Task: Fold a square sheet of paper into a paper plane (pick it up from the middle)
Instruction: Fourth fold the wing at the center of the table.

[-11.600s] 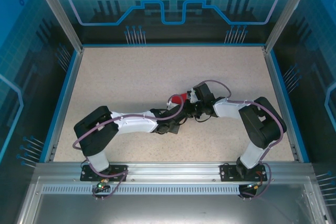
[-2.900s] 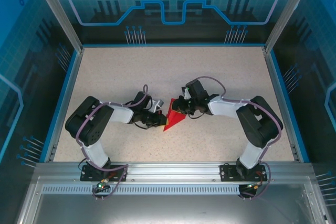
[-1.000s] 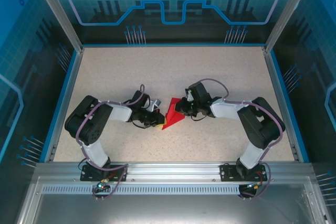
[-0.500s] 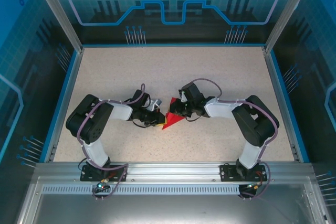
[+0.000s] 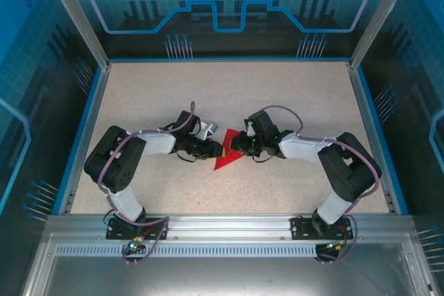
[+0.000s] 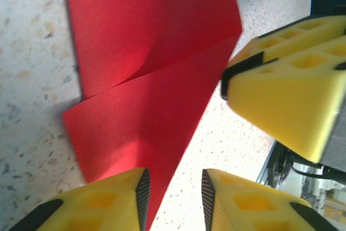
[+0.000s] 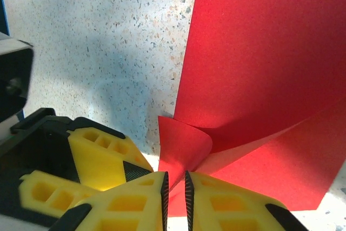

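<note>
Lying at the middle of the table (image 5: pixel 159 102), the red paper (image 5: pixel 227 160) is a folded wedge between the two arms. Its long axis runs diagonally, with the broad end far-right and the narrow tip pointing near-left toward the table's near edge. The right fingers (image 7: pixel 127 201) are nearly together, open over the paper by a curled flap at the paper's broad end. The left fingers (image 6: pixel 102 206) stand apart with bare table showing between them; the paper's edge runs alongside one finger, unclamped.
</note>
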